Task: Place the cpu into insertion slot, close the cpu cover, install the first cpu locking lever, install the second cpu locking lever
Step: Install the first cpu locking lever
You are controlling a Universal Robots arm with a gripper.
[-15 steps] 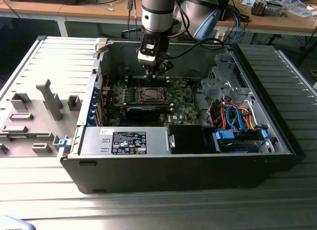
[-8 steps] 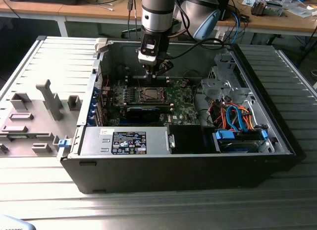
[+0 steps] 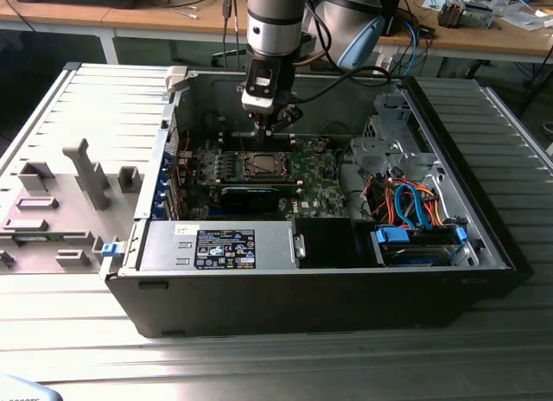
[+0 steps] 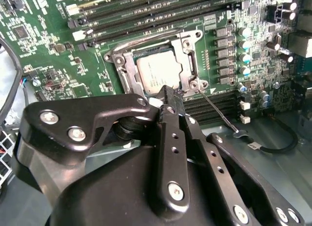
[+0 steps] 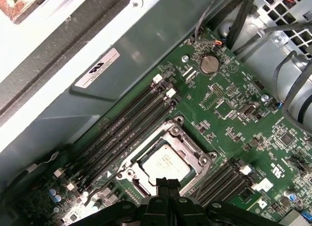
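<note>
The cpu [image 4: 157,72] lies flat in the insertion slot [image 3: 259,165] on the green board, its silvery top [image 5: 165,162] showing through the window of the cpu cover [image 4: 188,51]. The cover [image 5: 195,149] lies down over the chip. One thin wire locking lever [image 4: 220,113] sticks out slanting from the socket's corner, and another runs along the cover's front edge. My gripper [image 4: 168,95] hovers just above the socket's edge beside that corner, fingers pressed together with nothing seen between them. It also appears in the first wrist view [image 5: 165,183] and in the exterior view [image 3: 270,124].
Long memory slots [image 5: 126,131] flank the socket on both sides. A black graphics card [image 3: 251,195] lies in front of the socket. The power supply [image 3: 225,245] and a drive cage with orange and blue cables [image 3: 415,213] fill the case's front. The case wall [image 5: 122,65] stands close behind.
</note>
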